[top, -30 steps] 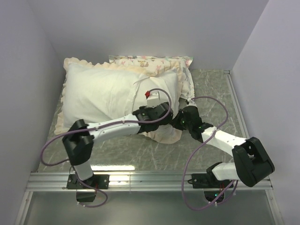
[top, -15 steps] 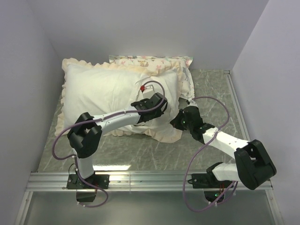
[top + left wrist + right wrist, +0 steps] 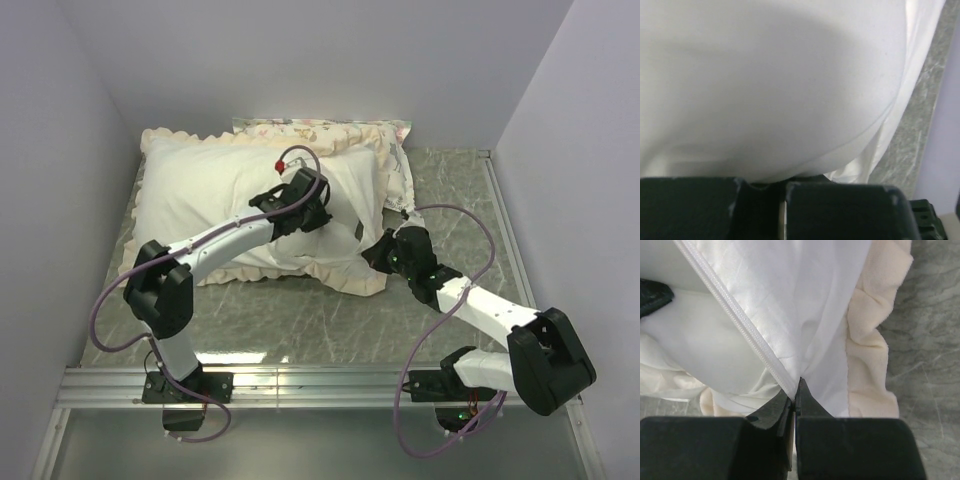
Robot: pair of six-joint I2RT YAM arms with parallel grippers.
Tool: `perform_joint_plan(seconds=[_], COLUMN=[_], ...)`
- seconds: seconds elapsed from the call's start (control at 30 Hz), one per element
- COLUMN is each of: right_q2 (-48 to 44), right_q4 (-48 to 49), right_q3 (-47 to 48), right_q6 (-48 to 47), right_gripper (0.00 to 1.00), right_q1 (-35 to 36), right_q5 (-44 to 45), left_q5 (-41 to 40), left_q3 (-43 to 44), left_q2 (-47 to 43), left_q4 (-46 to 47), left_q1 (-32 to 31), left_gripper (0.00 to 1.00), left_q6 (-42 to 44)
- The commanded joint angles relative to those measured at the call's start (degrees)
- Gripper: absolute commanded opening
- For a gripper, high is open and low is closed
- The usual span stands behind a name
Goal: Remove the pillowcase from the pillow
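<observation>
Mid-extraction, we clench the right gripper (image 3: 796, 382) on the case (image 3: 825, 305) beside the pillow (image 3: 765, 90). We cannot tell the left gripper's (image 3: 785, 185) grip. Next, we likely pull apart.

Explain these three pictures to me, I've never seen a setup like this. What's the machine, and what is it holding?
These are two robot arms bolted to a table, each ending in a two-finger gripper. The wide picture looks down from above and behind them. The other two come from a camera on each wrist. On the table lies a pillowcase with a cream frill. The white pillow inside it shows at its opening, and a printed pillow lies behind. The right gripper pinches the pillowcase's fabric beside the zipper. The left gripper presses against white fabric with its fingers together; whether it pinches any is unclear.
</observation>
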Motion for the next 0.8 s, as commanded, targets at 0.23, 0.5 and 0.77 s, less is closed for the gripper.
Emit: perform_joint_plan(seconds=[0.23,0.5,0.77], right_q2=[0.11,1.52,0.82], right_q4=[-4.86,-2.58,-1.09], right_q3=[-6.68,-8.26,-9.14], right_q6=[1.12,1.91,2.17], right_gripper=[0.0,0.0,0.0], right_q1=[-0.33,-0.42,0.98], right_q5=[2.51,2.95,4.0], left_q5=[-6.05,0.35,7.48], left_q3=[9.5,13.11,17.5], left_q2=[-8.09,-8.97,-4.93], left_q4=[8.38,6.89,4.87], left_q1=[11.91,17.89,21.58], left_gripper=[0.0,0.01,0.0], left_q6=[2.29,1.85,-1.04])
